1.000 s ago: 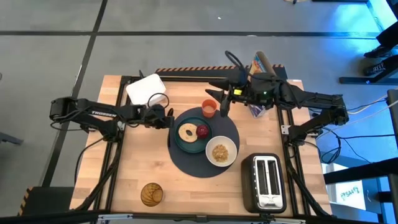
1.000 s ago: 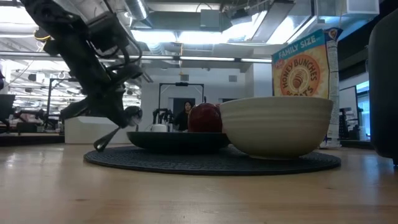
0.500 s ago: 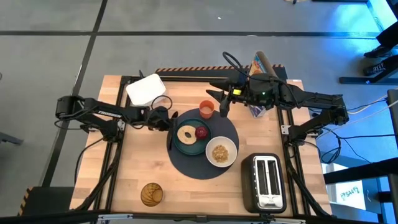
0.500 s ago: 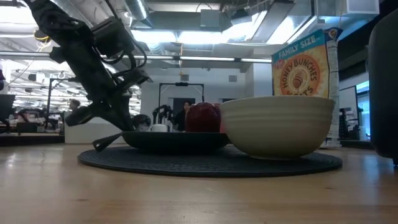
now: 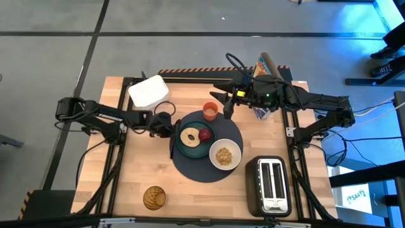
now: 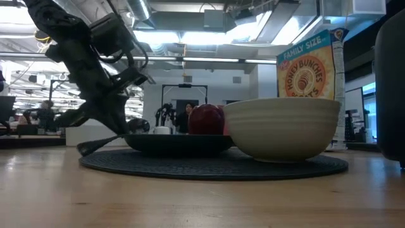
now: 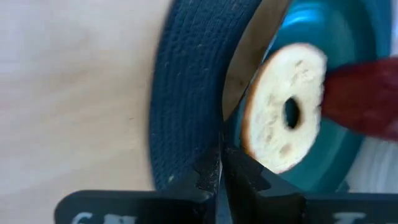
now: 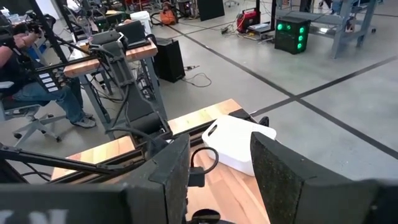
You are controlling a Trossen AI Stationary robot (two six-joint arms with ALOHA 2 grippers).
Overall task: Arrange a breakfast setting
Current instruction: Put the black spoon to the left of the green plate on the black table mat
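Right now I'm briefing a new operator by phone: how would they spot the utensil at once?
Find the round dark-blue placemat mid-table. On its left edge, beside the teal plate, lies the small metal utensil. The left pincer is shut on its end. It is the only thin, silvery strip there; its neighbours are all round.

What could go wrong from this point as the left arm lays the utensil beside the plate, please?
The left pincer is shut on the metal utensil, which lies along the teal plate rim; it might ride up onto the rim or nudge the plate and bagel. Its tip sits at the placemat edge, so it could drag the mat. The right pincer hangs open near the orange cup.
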